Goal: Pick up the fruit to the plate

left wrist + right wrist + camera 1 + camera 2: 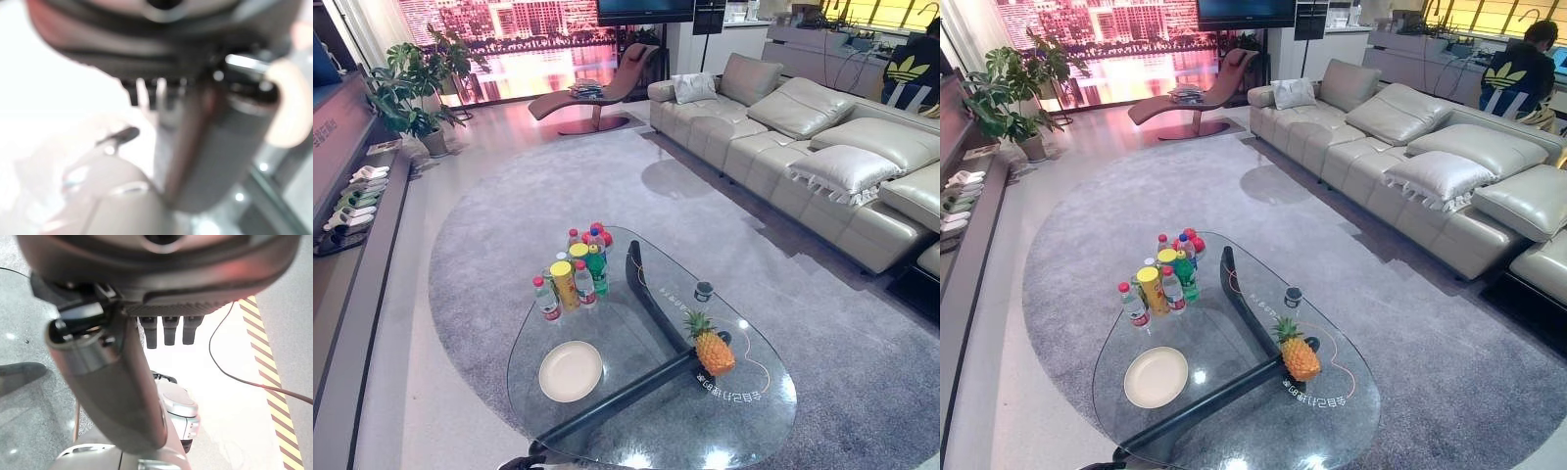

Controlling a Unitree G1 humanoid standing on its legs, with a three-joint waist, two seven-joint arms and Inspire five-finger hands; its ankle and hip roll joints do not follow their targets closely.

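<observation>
Left eye view: glass surface [607, 431] is sitting on a grey round rug [509, 196]. Pineapple [713, 350] is lying on its side near the right edge of the surface, leaves pointing away. Cream plate [571, 371] is lying flat toward the near left edge, well apart from the pineapple, with the dark base bar showing through the glass between them. Cluster of bottles [579, 269] is standing at the far left edge, a yellow can [565, 285] among them. Small dark cup [703, 291] is sitting near the far right edge, beyond the pineapple. Grey sofa [803, 147] is running along the right of the room.

Right eye view: same layout; the pineapple is resting on the surface, off the plate, nothing touching it. Person [1518, 73] is sitting behind the sofa, back turned. Potted plant [1009, 88] is standing at the far left by the window.

Left wrist view: left robot hand [215, 142] is showing as a blurred dark thumb under the wrist housing, fingers hanging straight, holding nothing.

Right wrist view: right robot hand [112, 387] is hanging over the floor beside the surface's edge, thumb extended, fingers [168, 330] straight and side by side, gripping nothing.
</observation>
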